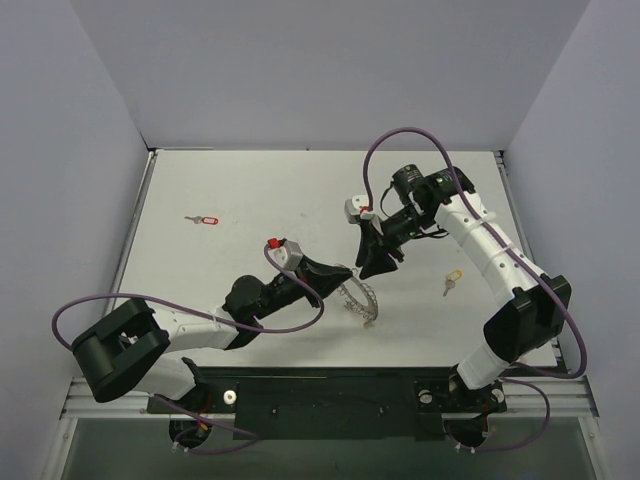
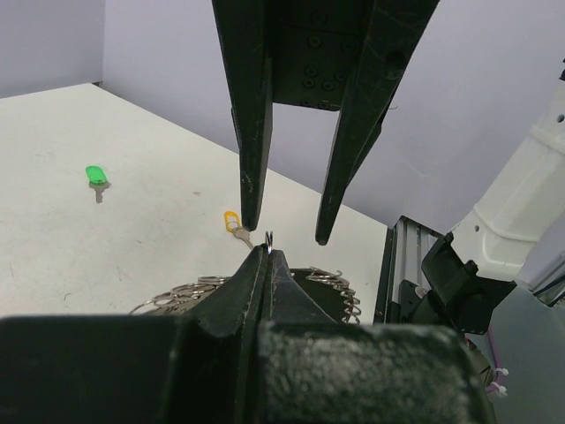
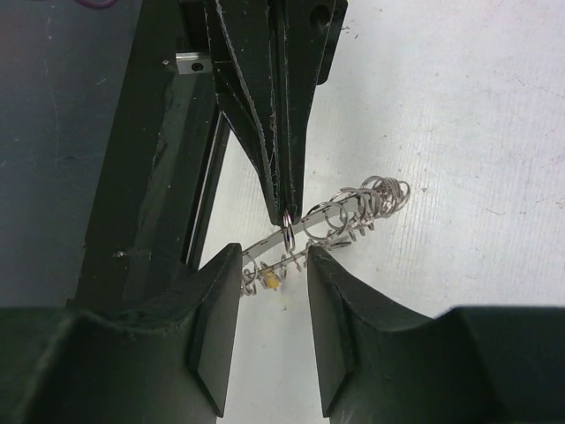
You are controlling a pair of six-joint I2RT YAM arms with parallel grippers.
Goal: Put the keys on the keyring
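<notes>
Keyring (image 1: 362, 300): hangs in the air over the middle of the table (image 1: 250, 180), between the two grippers. It is a wire hoop with small loops (image 3: 380, 194) strung along its rim.

Left gripper (image 2: 269, 258): jaws pressed together, pinching one small loop at the hoop's rim. In the left wrist view the pinched loop sits at the fingertips, with the rest of the hoop falling away lower on both sides.

Right gripper (image 3: 274, 265): jaws spread, with a clear gap between the pads. The fingertips stand on either side of the pinched loop and of the left fingertips, close to them. No contact with the wire can be made out.

Keys: a small one with a yellow tag appears to hang on the hoop; none is in either gripper.
- Red key (image 1: 205, 219): flat on the table, well apart to the left
- Yellow key (image 1: 452, 282): on the table to the right of the hoop, near the right arm
- Green key (image 2: 95, 175): on the table beyond the yellow key, seen from the left wrist only
</notes>
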